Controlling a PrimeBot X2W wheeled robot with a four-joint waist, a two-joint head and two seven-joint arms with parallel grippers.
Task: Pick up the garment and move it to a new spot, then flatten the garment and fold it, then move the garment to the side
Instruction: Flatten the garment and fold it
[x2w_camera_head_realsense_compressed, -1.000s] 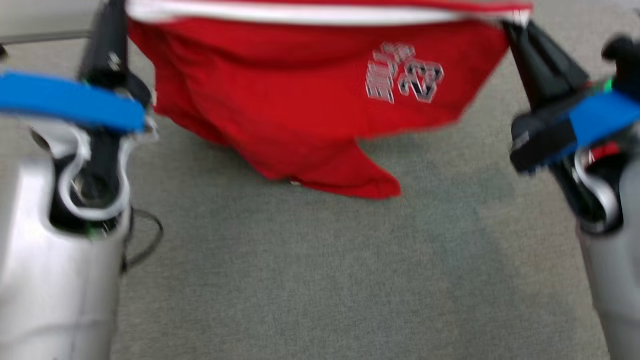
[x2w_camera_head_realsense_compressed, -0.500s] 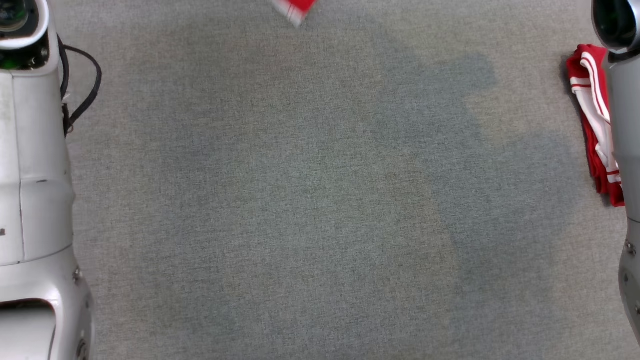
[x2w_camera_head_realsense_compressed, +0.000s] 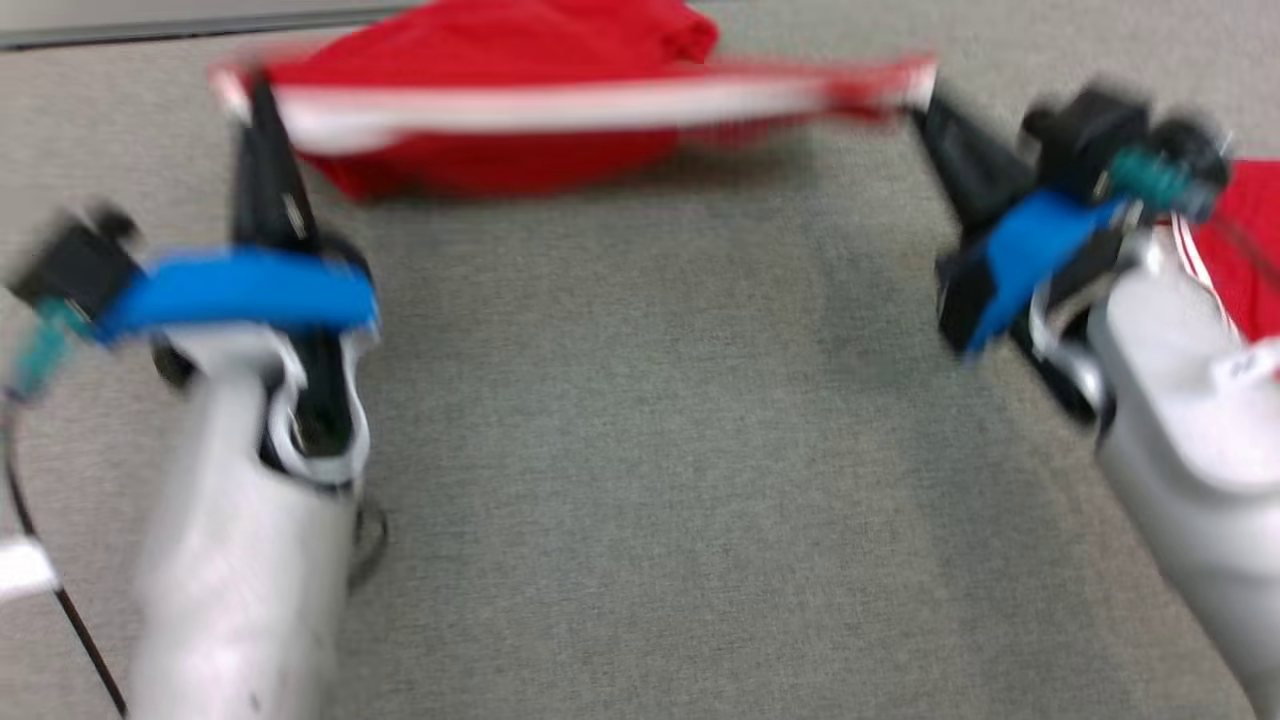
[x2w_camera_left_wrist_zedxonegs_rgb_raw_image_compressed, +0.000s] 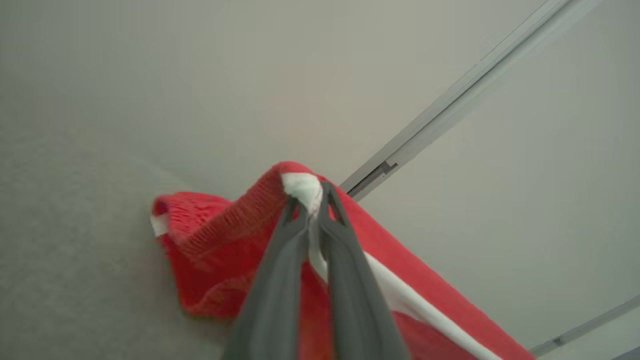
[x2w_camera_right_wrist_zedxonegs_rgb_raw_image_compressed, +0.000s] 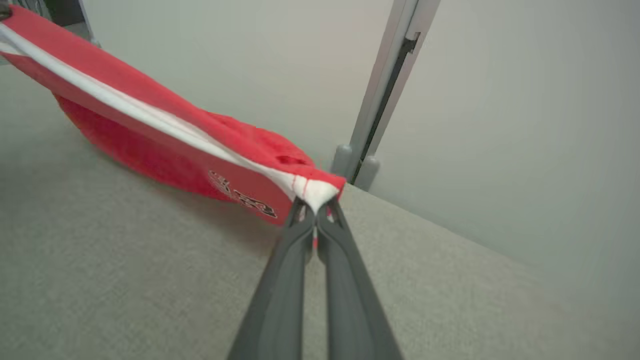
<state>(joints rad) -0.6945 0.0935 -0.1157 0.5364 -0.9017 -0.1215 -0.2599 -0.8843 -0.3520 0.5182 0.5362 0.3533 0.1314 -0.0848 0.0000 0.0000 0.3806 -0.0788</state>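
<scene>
Hanging a second ago, the red garment (x2w_camera_head_realsense_compressed: 500, 60) now sags onto the bench (x2w_camera_head_realsense_compressed: 640, 450), upper frame; my left fingers (x2w_camera_head_realsense_compressed: 262, 150) and right fingers (x2w_camera_head_realsense_compressed: 962, 150) pinch its white band. A second garment (x2w_camera_head_realsense_compressed: 1245, 230) lies far right.

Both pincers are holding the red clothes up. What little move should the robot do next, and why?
The left pincer and right pincer each pinch the red garment by its white edge, stretched taut between them. So probably lower both together, laying it flat on the grey surface.
</scene>
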